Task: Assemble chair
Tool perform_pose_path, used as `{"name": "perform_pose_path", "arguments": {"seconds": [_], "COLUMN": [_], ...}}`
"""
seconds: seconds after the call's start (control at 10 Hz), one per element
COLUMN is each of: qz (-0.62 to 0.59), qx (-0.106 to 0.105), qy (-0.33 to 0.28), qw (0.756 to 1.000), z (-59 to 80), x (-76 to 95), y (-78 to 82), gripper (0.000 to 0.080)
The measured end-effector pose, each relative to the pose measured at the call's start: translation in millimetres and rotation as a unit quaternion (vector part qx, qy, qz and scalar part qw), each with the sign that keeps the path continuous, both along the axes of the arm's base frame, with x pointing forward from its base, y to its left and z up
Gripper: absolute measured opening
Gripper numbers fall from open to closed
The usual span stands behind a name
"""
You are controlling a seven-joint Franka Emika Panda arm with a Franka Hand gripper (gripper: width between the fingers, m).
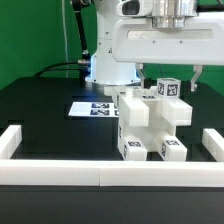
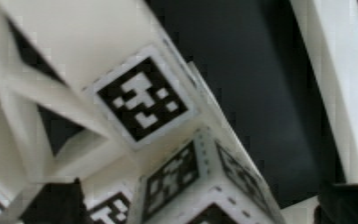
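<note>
The gripper (image 1: pixel 170 78) hangs with its jaws wide apart, the tagged top block of the partly built white chair (image 1: pixel 148 125) between them and seemingly untouched, the rest of it directly below the jaws on the black table (image 1: pixel 40 110), the marker board (image 1: pixel 95 108) well apart from them

Table (image 1: pixel 40 110): chair (image 1: pixel 150 125) stands on it, near the middle. Marker board (image 1: pixel 95 108) lies flat behind the chair, toward the exterior view's left. Border rails (image 1: pixel 100 176) run along the front edge and both sides. Claw (image 1: pixel 169 74) hangs above the chair.
</note>
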State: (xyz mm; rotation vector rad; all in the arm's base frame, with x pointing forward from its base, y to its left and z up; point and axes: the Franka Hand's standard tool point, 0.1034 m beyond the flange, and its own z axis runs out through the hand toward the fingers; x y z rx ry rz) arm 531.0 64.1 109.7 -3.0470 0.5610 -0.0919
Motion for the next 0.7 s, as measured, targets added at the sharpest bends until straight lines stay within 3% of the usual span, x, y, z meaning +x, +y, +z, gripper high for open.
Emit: {"name": "perform_pose_path", "arguments": {"seconds": [0.7], "qz": [0.202], "qx": [-0.018], "qy": [-0.004], "qw": [0.979], "z": [-0.4], "x": [-0.4], "y": [-1.6], "gripper": [0.0649]}}
